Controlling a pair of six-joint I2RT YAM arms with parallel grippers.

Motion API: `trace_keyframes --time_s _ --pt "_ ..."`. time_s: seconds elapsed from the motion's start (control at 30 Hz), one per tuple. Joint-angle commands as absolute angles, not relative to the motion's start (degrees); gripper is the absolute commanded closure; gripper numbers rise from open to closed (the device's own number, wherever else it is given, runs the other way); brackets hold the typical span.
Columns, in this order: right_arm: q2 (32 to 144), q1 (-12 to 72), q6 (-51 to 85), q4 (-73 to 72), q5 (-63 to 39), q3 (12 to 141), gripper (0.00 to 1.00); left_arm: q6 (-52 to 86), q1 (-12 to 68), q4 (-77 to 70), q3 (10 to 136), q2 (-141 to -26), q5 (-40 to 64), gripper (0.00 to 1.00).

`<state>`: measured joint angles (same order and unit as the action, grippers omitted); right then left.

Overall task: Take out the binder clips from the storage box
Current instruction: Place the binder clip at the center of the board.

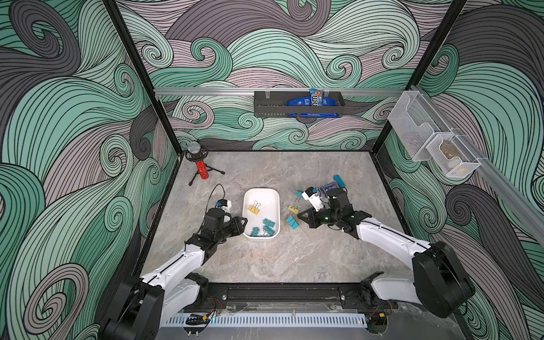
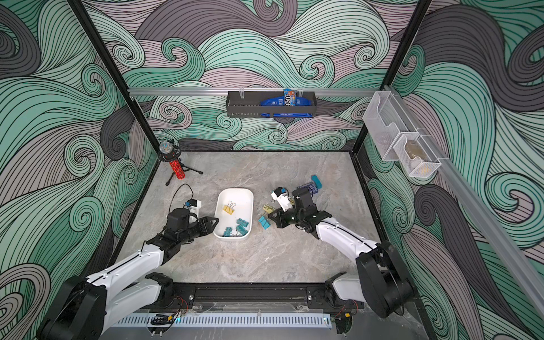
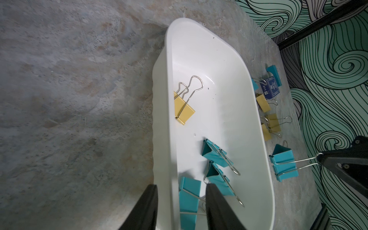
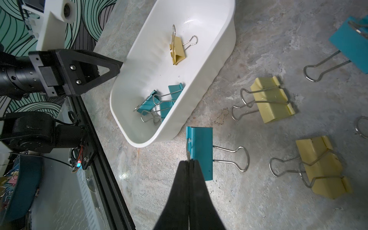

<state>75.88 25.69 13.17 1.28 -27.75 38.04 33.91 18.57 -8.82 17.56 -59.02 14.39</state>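
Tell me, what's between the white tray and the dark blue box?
Teal and yellow clips lie there, clearest in the left wrist view.

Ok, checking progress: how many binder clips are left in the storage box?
4: one yellow clip mid-box; three teal clips bunched at the storage box's robot-side end. Overlap may hide another.

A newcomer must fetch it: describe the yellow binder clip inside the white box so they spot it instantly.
On the grey table sits a white storage box. Toward its far end one binder clip lies alone. It is the box's only yellow clip; the teal clips are bunched at the near end.
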Motion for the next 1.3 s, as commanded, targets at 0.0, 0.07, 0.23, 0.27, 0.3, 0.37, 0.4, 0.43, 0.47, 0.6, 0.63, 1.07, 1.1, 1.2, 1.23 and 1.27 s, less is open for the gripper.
trace_keyframes --time_s 0.0,0.07,0.23,0.27,0.3,0.37,0.4,0.43,0.47,0.6,0.63,1.07,1.1,1.2,1.23,1.27 --pt "77.37 26.61 15.28 -2.72 -29.72 36.54 1.00 32.66 18.89 -8.02 19.01 -58.98 13.77 0.57" --pt "78.24 27.30 16.05 -3.83 -29.70 36.13 1.00 32.67 18.90 -7.99 19.16 -59.07 13.71 0.57" --pt "80.32 28.45 16.70 -5.05 -29.71 35.53 1.00 32.53 18.87 -7.82 19.33 -59.15 13.75 0.57" --pt "80.48 28.48 16.78 -5.38 -29.63 35.36 1.00 32.53 18.90 -7.82 19.34 -59.16 13.71 0.57" --pt "80.74 28.42 16.85 -5.60 -29.38 35.18 1.00 32.56 18.85 -7.89 19.25 -59.15 13.78 0.57" --pt "81.26 28.45 16.87 -5.80 -29.00 35.07 1.00 32.50 18.89 -7.86 19.34 -59.23 13.76 0.57" --pt "81.58 28.52 16.87 -5.87 -29.01 34.98 1.00 32.43 18.86 -7.97 19.29 -59.19 13.78 0.57" --pt "82.02 28.49 17.01 -5.80 -29.16 34.98 1.00 32.46 18.90 -7.98 19.33 -59.32 13.80 0.57" --pt "82.43 28.53 17.00 -6.60 -29.24 34.99 1.00 32.43 18.90 -7.92 19.34 -59.32 13.82 0.57" --pt "84.49 28.50 17.05 -8.24 -29.46 35.07 1.00 32.42 18.87 -7.87 19.36 -59.41 13.80 0.57" --pt "85.15 28.47 16.96 -8.30 -29.37 35.07 1.00 32.43 18.90 -7.93 19.34 -59.41 13.84 0.57" --pt "88.13 27.64 16.77 -9.15 -27.73 34.85 0.95 32.01 18.77 -7.71 19.60 -60.09 13.36 0.57" --pt "87.97 27.66 16.86 -9.15 -27.78 34.89 0.91 32.00 18.78 -7.63 19.60 -60.07 13.36 0.57" --pt "86.83 27.68 17.04 -8.97 -27.58 35.10 0.81 32.04 18.84 -7.62 19.60 -60.07 13.27 0.57" --pt "86.31 27.61 17.13 -8.77 -27.53 35.35 0.79 32.03 18.80 -7.63 19.60 -60.06 13.27 0.57" --pt "85.51 27.68 17.09 -8.14 -27.35 35.78 0.76 32.00 18.74 -7.56 19.64 -60.03 13.27 0.57"
